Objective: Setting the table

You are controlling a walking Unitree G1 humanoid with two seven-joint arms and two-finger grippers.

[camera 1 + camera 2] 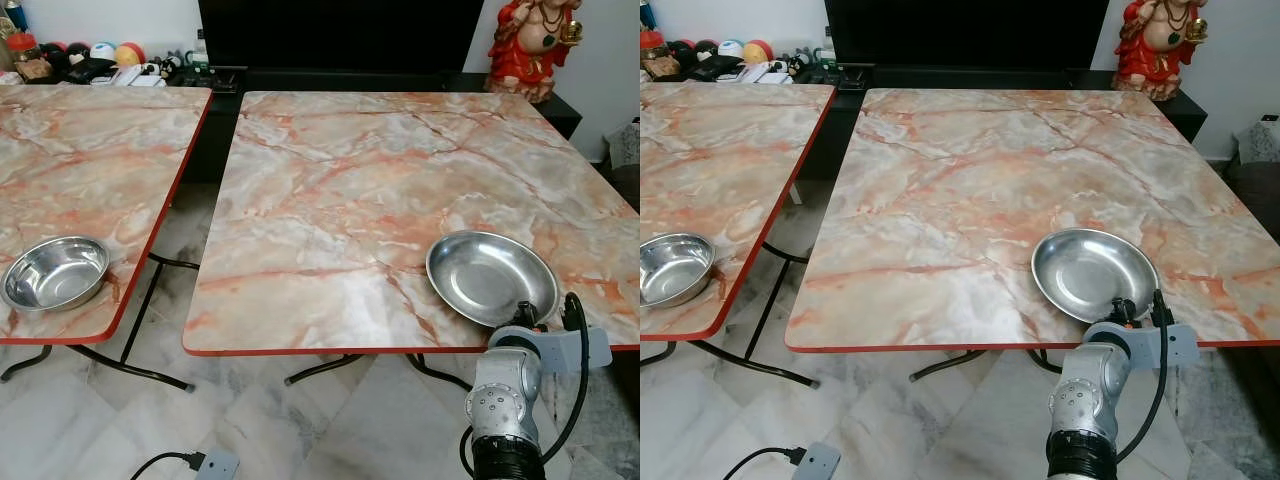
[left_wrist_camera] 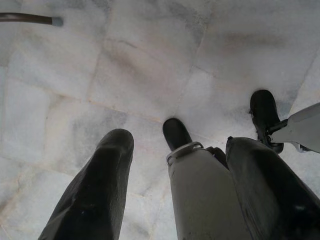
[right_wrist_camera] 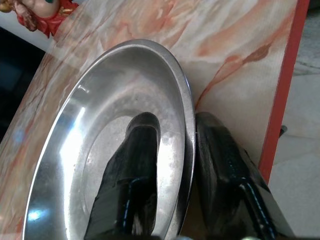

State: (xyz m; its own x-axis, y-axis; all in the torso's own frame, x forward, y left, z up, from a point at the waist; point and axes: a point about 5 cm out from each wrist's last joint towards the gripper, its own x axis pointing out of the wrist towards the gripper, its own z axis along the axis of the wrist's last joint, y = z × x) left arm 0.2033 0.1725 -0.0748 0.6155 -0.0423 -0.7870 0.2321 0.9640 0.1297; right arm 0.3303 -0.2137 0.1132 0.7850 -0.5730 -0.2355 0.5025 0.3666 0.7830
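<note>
Marble-patterned laminate with a red edge covers the large worktop (image 1: 400, 200) straight ahead, and a second worktop (image 1: 90, 170) of the same finish stands just beside it at nine o'clock, a narrow gap of pale floor (image 1: 180, 400) between them. At twelve o'clock a dark low cabinet (image 1: 340, 40) runs along the wall, with a red figurine (image 1: 530, 45) at one o'clock and small clutter (image 1: 90, 60) at eleven.

The steel plate (image 1: 490, 275), wide and shallow, lies at about five o'clock on the near worktop, close to its front edge. A deeper steel bowl (image 1: 55, 272) sits at eight o'clock on the other worktop, well apart from it.

The right pincer (image 3: 172, 165) is clamped on the plate's near rim: in the right wrist view one finger lies inside the dish and the other under the lip. The left pincer (image 2: 175, 180) hangs idle over the floor, fingers spread, holding nothing.

The step in hand looks like placing the plate at a seat. To do it well, the plate should be flat and fully bearing on the worktop before the grip loosens. Then part the fingers gently and draw straight back toward six o'clock, so the lower finger does not drag the rim off the red edge.
</note>
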